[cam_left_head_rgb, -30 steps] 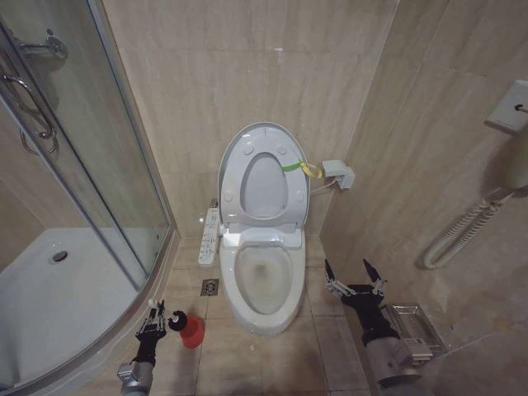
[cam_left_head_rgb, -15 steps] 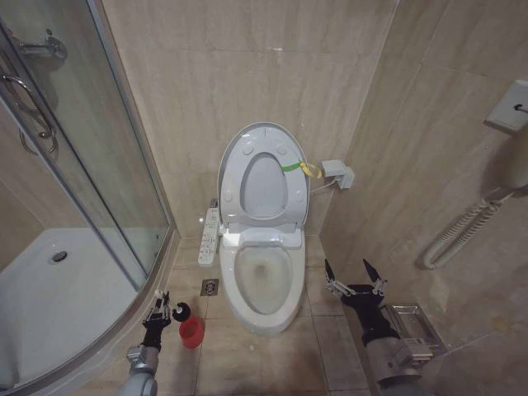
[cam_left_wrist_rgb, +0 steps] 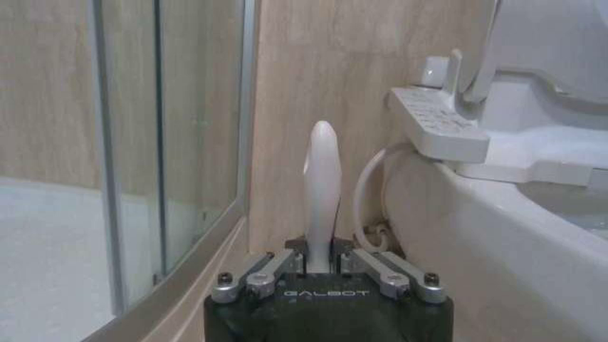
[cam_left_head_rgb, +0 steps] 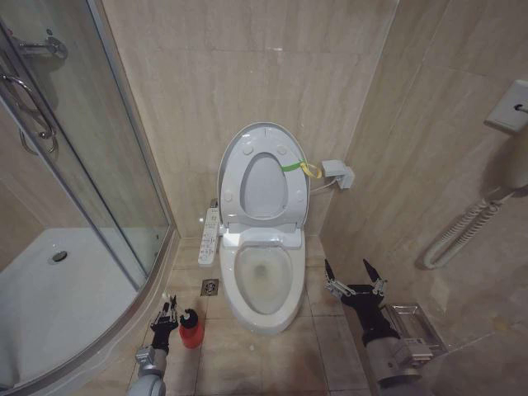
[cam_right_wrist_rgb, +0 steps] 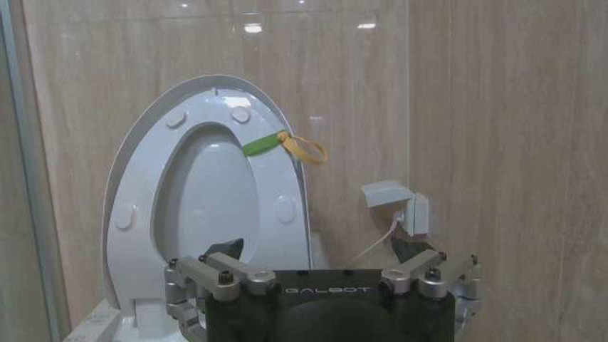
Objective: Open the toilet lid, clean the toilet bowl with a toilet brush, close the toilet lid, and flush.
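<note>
1. lid-wise, the toilet lid was already flipped up against the back wall, with the ring seat raised along with it. the yellow-green band hung off its edge, on the robot's right.
2. the toilet bowl sat open below it, and the white button strip ran along its side toward the shower glass.
3. the left gripper was low over the floor tiles, just beside the small red cup and between the shower rail and the bowl.
4. in the left wrist view its fingers were pinched in on the pale handle of the toilet brush, which stood upright between them. the black bristle head was at the cup's mouth in the head view.
5. the right gripper hovered on the other side of the bowl, well apart from it, prongs spread wide and gripping nothing.
</note>
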Robot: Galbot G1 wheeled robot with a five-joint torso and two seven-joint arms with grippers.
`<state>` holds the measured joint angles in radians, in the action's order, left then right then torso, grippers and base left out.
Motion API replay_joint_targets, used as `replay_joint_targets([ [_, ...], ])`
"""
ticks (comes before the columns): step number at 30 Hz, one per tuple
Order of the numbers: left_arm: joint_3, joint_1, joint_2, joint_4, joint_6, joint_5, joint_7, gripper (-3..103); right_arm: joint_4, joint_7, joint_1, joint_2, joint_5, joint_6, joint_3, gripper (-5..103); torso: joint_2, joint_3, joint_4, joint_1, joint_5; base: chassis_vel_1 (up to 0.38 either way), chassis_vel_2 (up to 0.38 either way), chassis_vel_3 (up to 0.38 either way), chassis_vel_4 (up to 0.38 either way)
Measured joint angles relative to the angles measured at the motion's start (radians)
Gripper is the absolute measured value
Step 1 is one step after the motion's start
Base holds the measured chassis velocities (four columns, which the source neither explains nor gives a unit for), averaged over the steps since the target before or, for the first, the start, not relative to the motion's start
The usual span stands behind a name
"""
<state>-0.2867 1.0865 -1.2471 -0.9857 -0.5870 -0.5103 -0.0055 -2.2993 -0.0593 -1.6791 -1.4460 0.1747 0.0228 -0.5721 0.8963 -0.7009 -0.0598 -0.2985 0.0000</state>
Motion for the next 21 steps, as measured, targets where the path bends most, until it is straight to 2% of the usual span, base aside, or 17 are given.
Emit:
replay_joint_targets([
  [21,-0.010,-0.031,-0.002,0.078,-0.021,-0.007,0.027,17,0.000,0.000,0.000,0.000,0.000,0.000,0.000,100,0.000,0.000,-0.0001,0.000,0.0000,0.000,0.000,0.000,0.000],
])
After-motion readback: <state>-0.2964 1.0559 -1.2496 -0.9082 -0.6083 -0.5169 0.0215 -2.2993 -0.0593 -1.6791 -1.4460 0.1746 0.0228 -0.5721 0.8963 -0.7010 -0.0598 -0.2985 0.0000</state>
